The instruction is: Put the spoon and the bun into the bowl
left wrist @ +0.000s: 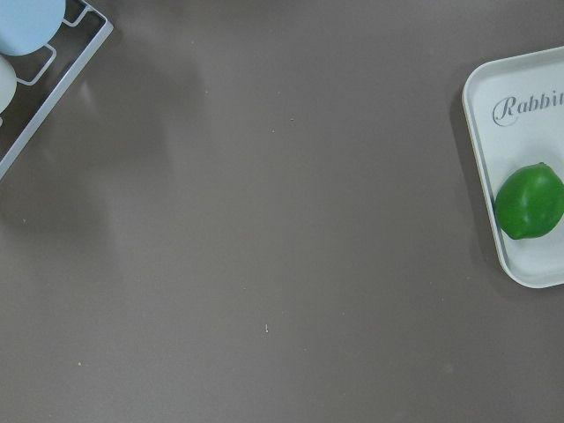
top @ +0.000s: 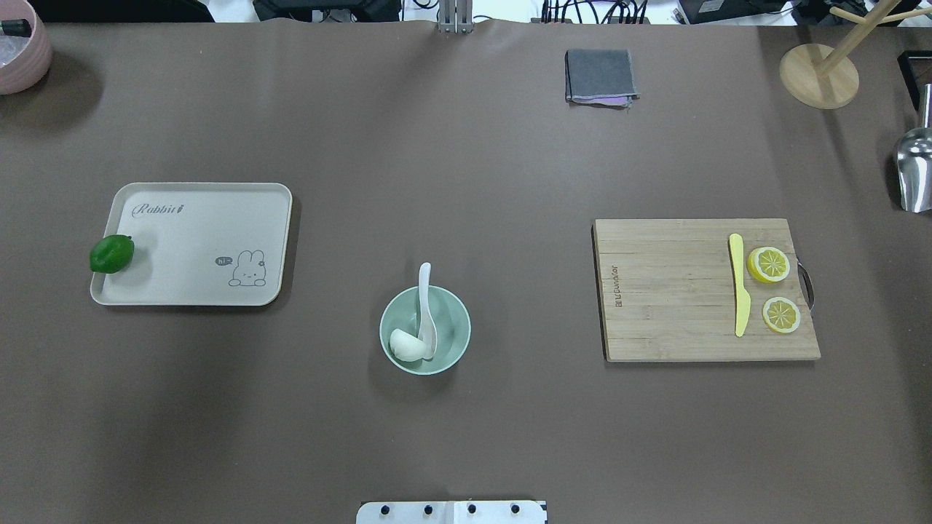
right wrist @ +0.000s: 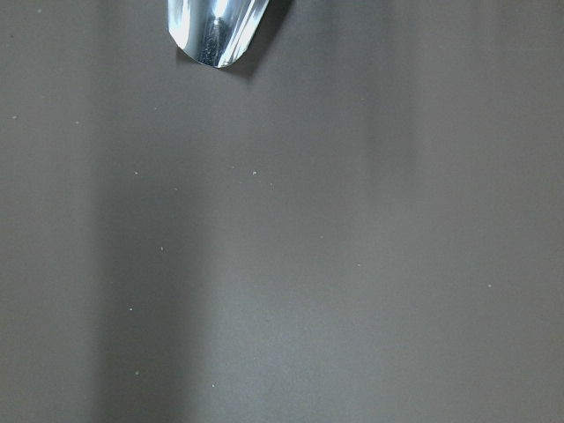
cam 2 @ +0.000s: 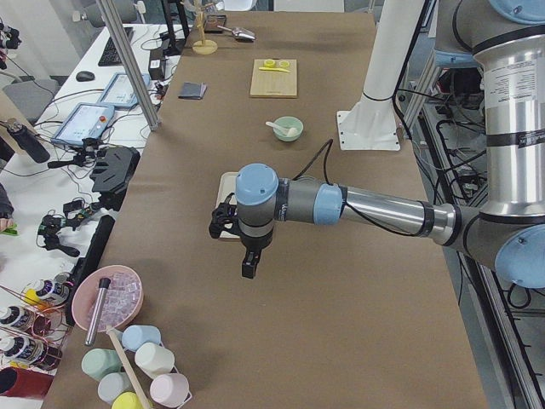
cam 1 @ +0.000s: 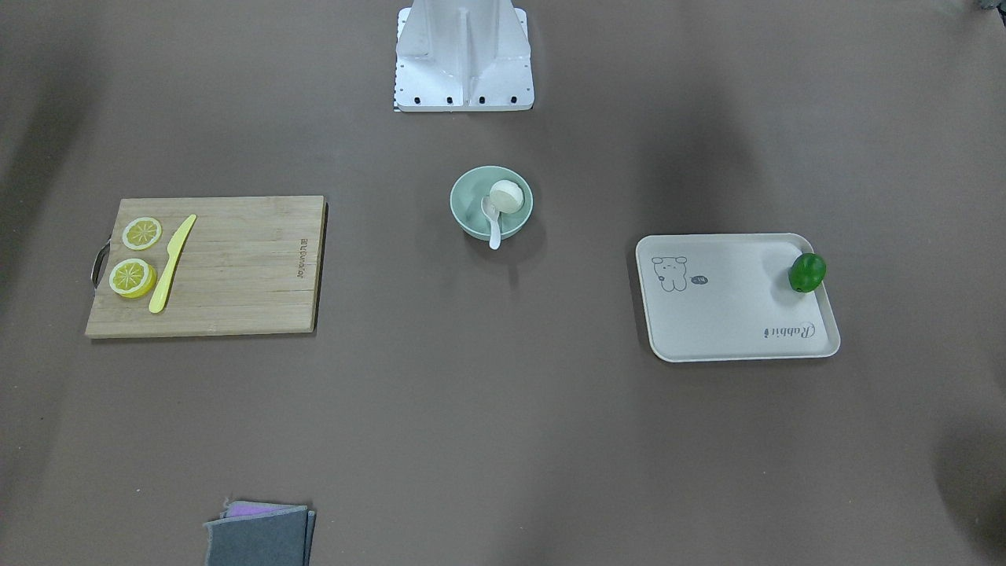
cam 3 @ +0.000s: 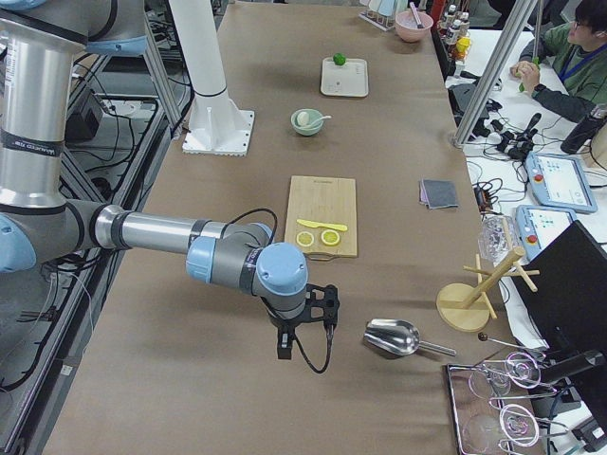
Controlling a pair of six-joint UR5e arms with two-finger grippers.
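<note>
Spoon (top: pixel 424 291) lay in bowl (top: pixel 454 329), scoop touching bun (top: pixel 406 346), handle overhanging far rim. Left gripper (cam 2: pixel 223 223) and right gripper (cam 3: pixel 325 305) hung well apart from bowl; open/closed state could not be told. Risk: a knock to the handle would likely tip spoon out.

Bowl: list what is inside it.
The bowl holds the bun and the spoon, whose handle pokes over the far rim. The bowl's bottom beneath them is hidden.
</note>
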